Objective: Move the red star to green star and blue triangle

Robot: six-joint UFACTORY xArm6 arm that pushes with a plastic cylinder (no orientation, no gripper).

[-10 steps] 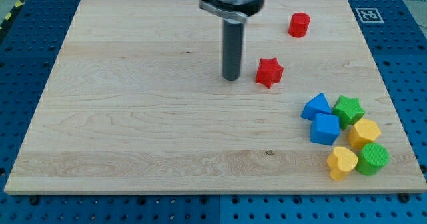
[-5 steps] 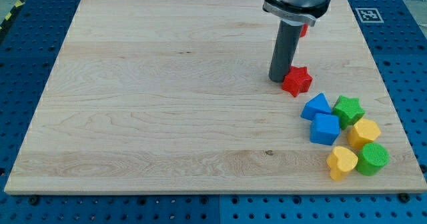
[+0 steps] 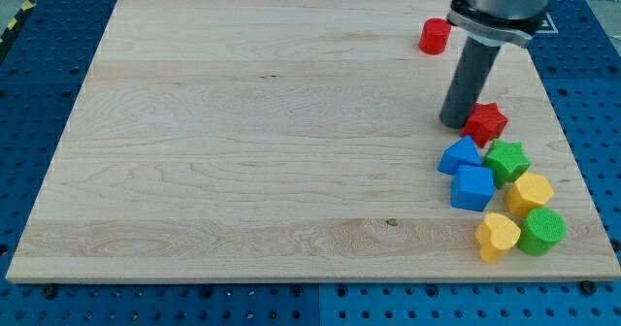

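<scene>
The red star (image 3: 485, 123) lies at the view's right, just above the blue triangle (image 3: 459, 156) and the green star (image 3: 506, 159), close to both. My tip (image 3: 454, 122) stands on the board right against the red star's left side, above the blue triangle.
A red cylinder (image 3: 435, 36) stands near the view's top right. Below the blue triangle lie a blue cube (image 3: 473, 187), a yellow hexagon (image 3: 531, 192), a yellow heart (image 3: 497, 236) and a green cylinder (image 3: 541, 231). The wooden board (image 3: 243, 151) ends close to the right of the cluster.
My tip has moved to the view's right and pushed the red star right and slightly down, from mid-board to just above the blue triangle and green star.
</scene>
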